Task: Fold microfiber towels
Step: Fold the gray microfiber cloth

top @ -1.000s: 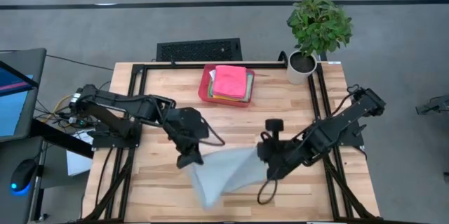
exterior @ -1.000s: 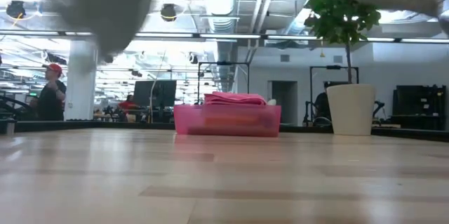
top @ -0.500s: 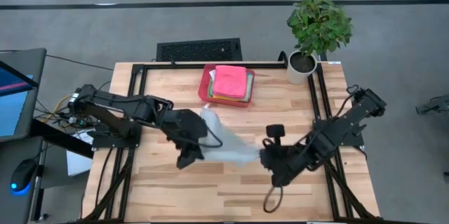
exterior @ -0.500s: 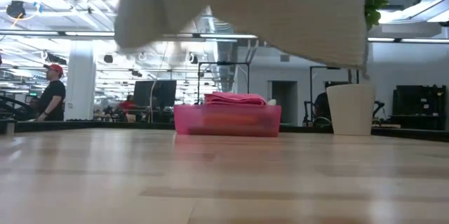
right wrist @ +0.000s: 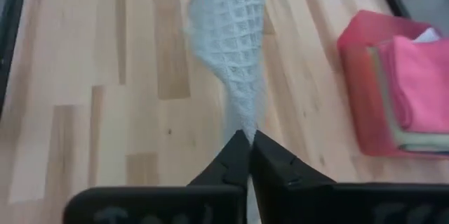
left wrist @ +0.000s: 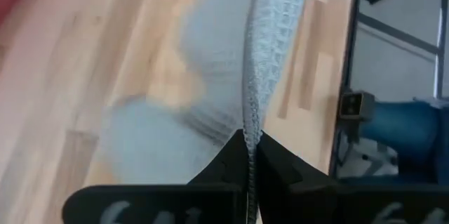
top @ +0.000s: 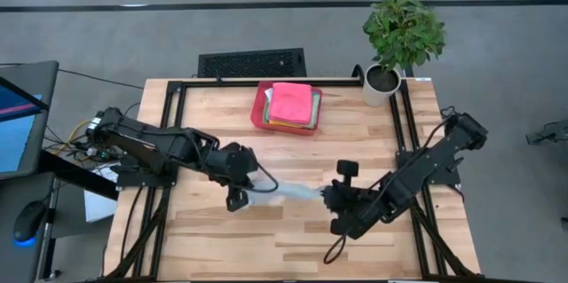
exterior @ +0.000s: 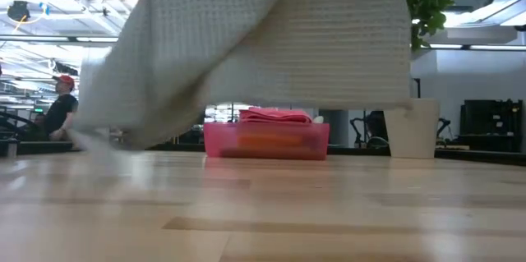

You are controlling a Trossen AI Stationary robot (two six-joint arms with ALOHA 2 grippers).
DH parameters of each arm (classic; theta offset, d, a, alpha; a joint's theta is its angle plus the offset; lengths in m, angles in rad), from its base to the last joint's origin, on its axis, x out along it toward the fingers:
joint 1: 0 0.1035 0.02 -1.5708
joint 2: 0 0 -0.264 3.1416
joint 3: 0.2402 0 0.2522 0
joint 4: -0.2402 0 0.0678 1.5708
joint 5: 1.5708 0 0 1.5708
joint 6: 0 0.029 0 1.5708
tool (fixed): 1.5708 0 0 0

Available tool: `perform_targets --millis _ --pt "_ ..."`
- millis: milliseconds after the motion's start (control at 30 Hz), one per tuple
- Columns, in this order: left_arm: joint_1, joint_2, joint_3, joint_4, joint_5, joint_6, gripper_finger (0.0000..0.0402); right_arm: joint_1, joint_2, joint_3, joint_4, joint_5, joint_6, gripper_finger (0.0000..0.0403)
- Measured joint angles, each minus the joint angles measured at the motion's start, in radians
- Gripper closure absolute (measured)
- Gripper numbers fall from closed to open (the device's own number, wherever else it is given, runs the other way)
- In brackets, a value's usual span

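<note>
- High view: a light wooden slatted table (top: 293,239) with a black metal frame is seen from above, with one dark arm reaching in from each side.
- A light grey waffle-weave microfiber towel (top: 288,194) is stretched between the two arms over the middle of the table, with its long axis running left to right. It is gathered into a narrow band rather than spread flat.
- In the low view the same towel (exterior: 271,40) hangs as a wide curtain from above. Its lower left corner droops to the tabletop or just above it; which of the two cannot be told.
- A rigid red rectangular tray (top: 286,110) sits at the far middle of the table, well apart from the held towel. A stack of folded towels (top: 291,104), pink on top, lies in it.
- A potted green plant in a white pot (top: 397,39) stands at the far right corner.
- The left gripper (top: 241,196) is pinched tight on the left end of the towel. In the left wrist view the cloth edge (left wrist: 261,55) runs straight out from between the closed fingertips.
- The right gripper (top: 330,198) is pinched on the right end. In the right wrist view the cloth (right wrist: 231,41) tapers into the jaws.
- Judged from this, each arm is equally near its own end, but the right gripper is just starting to open, to let go and regrip the towel.
</note>
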Motion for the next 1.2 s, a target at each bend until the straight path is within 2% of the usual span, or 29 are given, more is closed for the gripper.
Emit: perform_targets --millis 167,333,467,567,700,867,1200 --pt "-0.021 -0.002 -0.001 -0.023 0.01 -0.016 0.0401 -0.001 0.0 -0.107 0.085 -0.014 0.037 0.033" --pt "-0.059 -0.002 -0.001 -0.059 0.029 -0.046 0.0401 -0.002 -0.001 -0.217 0.159 -0.008 0.108 0.0258" --pt "-0.069 -0.002 -0.001 -0.053 0.008 -0.056 0.0401 -0.01 -0.001 -0.329 0.433 0.001 0.079 0.0201" --pt "-0.069 -0.002 -0.001 -0.049 0.004 -0.064 0.0401 -0.026 0.007 -0.425 0.666 -0.004 0.012 0.0175" --pt "-0.069 -0.002 -0.001 -0.045 -0.002 -0.066 0.0401 -0.064 0.075 -0.495 0.915 -0.025 -0.108 0.0164" --pt "-0.069 -0.001 -0.001 -0.042 -0.001 -0.075 0.0402 -0.128 0.229 -0.486 1.143 -0.144 -0.213 0.0163" --pt "-0.069 0.0 0.0 -0.041 -0.002 -0.074 0.0401 -0.211 0.421 -0.371 1.195 -0.325 -0.219 0.0163"
